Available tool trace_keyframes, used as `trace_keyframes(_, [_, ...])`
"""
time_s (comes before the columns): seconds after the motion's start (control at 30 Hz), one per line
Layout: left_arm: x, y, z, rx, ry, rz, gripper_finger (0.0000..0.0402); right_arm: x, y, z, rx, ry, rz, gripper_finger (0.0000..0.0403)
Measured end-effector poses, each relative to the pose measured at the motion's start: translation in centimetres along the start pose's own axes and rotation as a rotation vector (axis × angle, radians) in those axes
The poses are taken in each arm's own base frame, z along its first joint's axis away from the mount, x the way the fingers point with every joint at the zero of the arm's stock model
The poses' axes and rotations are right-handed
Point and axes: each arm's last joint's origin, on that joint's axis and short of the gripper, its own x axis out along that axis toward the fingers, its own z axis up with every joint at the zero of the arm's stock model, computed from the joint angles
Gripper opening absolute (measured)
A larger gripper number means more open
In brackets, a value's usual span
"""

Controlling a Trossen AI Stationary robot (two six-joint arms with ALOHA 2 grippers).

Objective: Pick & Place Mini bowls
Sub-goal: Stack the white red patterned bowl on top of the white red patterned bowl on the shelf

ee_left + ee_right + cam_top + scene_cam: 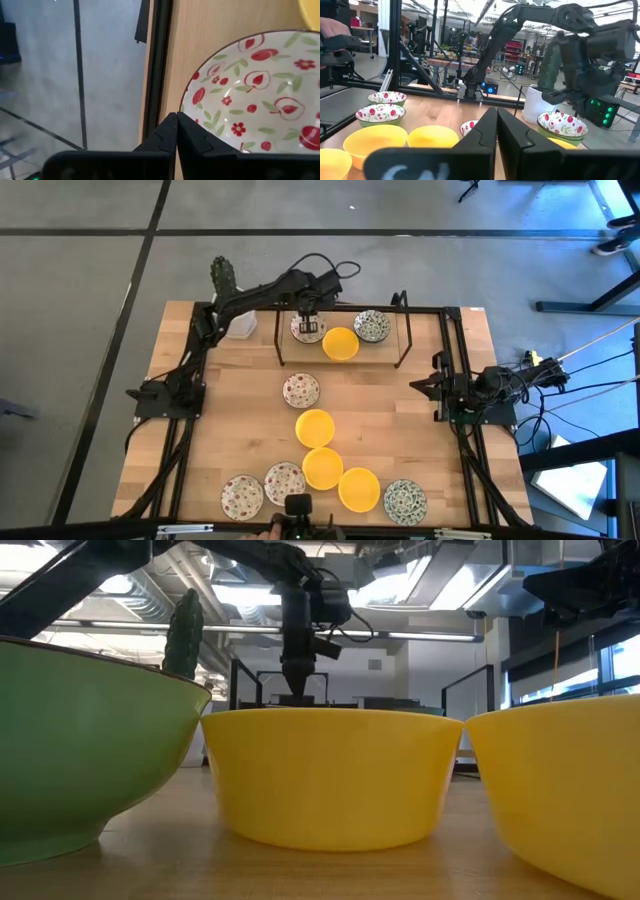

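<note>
The wooden table (pixel 240 395) carried the whole spread, with a dark metal frame (pixel 340 310) standing along its far edge. The left arm (pixel 255 295) reached in from the left side toward that far edge, and the right arm (pixel 480 392) waited folded at the right edge.

The left gripper (pixel 308 320) hung over a red-speckled bowl (pixel 308 328) under the frame; in the left wrist view its fingertips (pixel 175 131) were pressed together just beside that bowl's rim (pixel 190 92), and whether the rim was pinched between them could not be told. The right gripper (pixel 496 131) had its jaws closed on nothing.

Beside the red-speckled bowl, a yellow bowl (pixel 340 343) sat touching a blue-green patterned bowl (pixel 372 326), all three near the far edge. A cactus (pixel 222 277) in a white pot (pixel 240 326) stood at the far left corner.

Toward the middle of the table lay another red-speckled bowl (pixel 300 390), and nearer the front a yellow bowl (pixel 315 427). Along the near edge were two red-speckled bowls (pixel 242 496) (pixel 284 482), two yellow bowls (pixel 323 468) (pixel 359 489) touching each other, and a second blue-green bowl (pixel 404 501) toward the near right.

The low view was filled by a green-looking bowl side (pixel 90 760) and two yellow bowls (pixel 325 775) (pixel 560 790) close to the lens.
</note>
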Motion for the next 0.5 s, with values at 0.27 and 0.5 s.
trace_keyframes(0.27, [3.2,-1.6,-0.5,0.034,0.038,0.007,0.0001,0.0,0.0,0.0,0.017,0.0,0.0,0.0014])
trace_keyframes(0.5, [2.3,-1.5,-0.4,0.045,0.042,0.075,0.0001,0.0,0.0,0.0,0.005,0.0,-0.001,0.0014])
